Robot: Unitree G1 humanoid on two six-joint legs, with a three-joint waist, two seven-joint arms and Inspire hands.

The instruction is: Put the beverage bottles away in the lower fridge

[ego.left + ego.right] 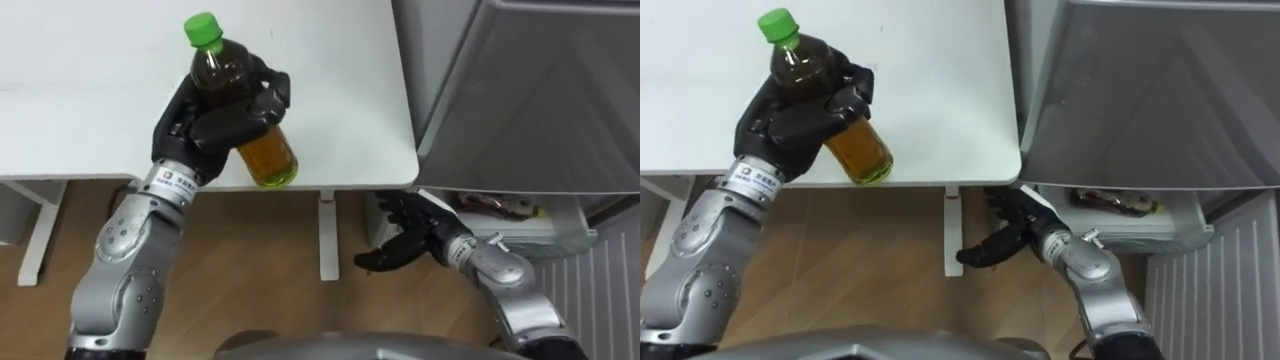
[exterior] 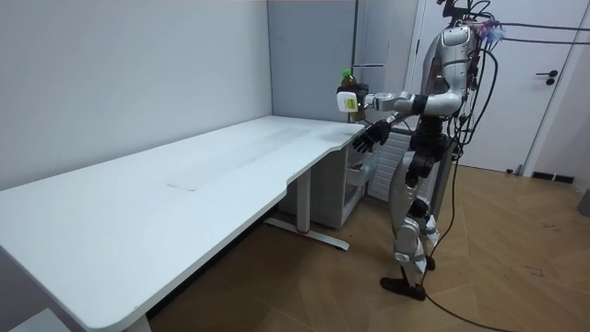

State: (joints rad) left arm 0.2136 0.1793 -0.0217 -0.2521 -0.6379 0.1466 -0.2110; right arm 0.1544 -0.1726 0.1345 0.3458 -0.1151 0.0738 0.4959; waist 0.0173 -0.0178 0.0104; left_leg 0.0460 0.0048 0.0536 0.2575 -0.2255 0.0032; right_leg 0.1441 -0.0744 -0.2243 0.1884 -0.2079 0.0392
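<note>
Bright, even room light, falling from above: the white table [image 1: 80,90] is pale and nearly washed out, the floor [image 1: 260,270] beneath its edge darker. Faint soft shadow beside the bottle [image 1: 268,158]; the tea in its lower end glows amber, lit through.
</note>
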